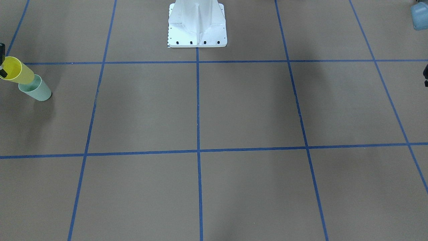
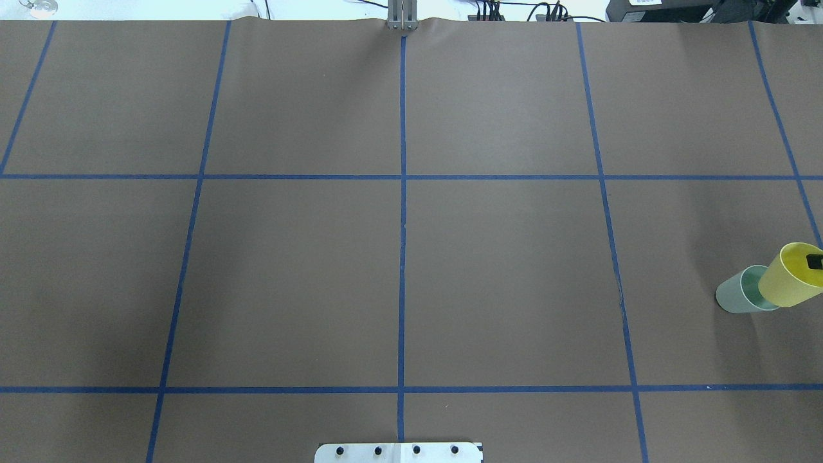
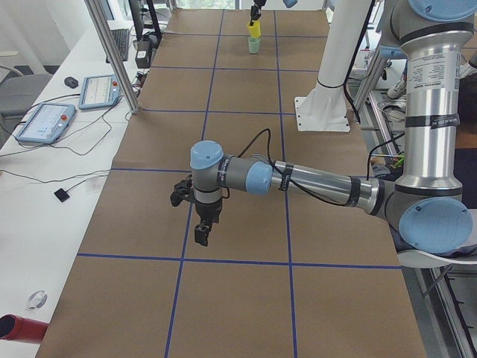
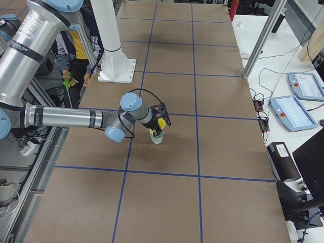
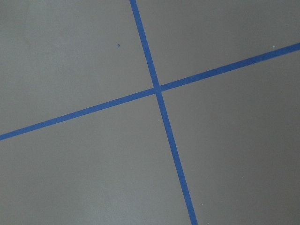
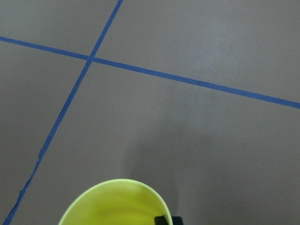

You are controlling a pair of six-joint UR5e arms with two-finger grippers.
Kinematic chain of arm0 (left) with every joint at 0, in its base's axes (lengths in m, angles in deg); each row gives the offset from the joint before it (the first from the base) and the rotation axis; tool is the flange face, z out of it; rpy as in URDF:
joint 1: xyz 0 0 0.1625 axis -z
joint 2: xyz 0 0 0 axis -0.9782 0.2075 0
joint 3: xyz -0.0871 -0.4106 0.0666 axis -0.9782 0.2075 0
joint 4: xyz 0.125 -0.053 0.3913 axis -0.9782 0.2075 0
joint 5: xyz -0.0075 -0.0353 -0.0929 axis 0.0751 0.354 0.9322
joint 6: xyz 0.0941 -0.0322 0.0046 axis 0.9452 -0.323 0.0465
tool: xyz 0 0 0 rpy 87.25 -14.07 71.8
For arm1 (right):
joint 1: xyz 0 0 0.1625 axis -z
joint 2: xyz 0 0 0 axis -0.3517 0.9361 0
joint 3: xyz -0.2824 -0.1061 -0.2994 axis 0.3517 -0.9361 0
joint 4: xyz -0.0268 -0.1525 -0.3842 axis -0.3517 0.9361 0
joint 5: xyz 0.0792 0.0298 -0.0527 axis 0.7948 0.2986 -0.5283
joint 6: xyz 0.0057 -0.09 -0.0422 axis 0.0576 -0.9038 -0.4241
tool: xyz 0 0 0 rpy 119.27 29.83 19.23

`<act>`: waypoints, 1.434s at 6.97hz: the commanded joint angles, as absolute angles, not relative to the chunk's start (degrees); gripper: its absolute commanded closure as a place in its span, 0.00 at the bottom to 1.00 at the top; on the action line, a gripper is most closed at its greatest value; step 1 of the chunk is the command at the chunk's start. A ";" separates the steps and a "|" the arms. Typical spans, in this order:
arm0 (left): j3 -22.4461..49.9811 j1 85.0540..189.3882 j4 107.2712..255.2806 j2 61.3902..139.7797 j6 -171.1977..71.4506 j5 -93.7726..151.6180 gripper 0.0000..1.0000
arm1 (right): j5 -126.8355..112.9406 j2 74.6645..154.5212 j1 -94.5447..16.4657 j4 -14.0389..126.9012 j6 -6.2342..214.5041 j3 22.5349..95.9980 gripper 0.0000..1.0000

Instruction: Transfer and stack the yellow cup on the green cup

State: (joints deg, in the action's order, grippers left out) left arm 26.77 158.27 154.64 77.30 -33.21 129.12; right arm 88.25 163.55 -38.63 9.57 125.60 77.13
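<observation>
The yellow cup [image 2: 787,283] hangs tilted at the table's far right, its base at the mouth of the green cup [image 2: 739,292], which stands on the table. My right gripper [image 2: 818,262] is shut on the yellow cup's rim, one black finger [image 6: 161,220] inside it. Both cups show in the front view, yellow [image 1: 16,72] above green [image 1: 36,90], and in the right side view, yellow [image 4: 161,124] over green [image 4: 157,136]. My left gripper [image 3: 203,235] hovers above a tape crossing, far from the cups. I cannot tell whether it is open or shut.
Brown paper with blue tape grid lines [image 2: 402,177] covers the table. The white robot base [image 1: 197,25] stands at the middle of the robot's side. Tablets [image 4: 293,106] and cables lie beyond the table's far edge.
</observation>
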 commanded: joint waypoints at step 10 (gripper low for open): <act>26.60 158.27 154.73 77.30 -33.21 129.12 0.00 | 88.16 159.14 -37.33 9.66 126.30 73.50 0.02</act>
State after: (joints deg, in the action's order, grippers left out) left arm 26.61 158.27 154.73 77.31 -33.21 129.12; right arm 88.12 160.07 -37.34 9.62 126.08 73.89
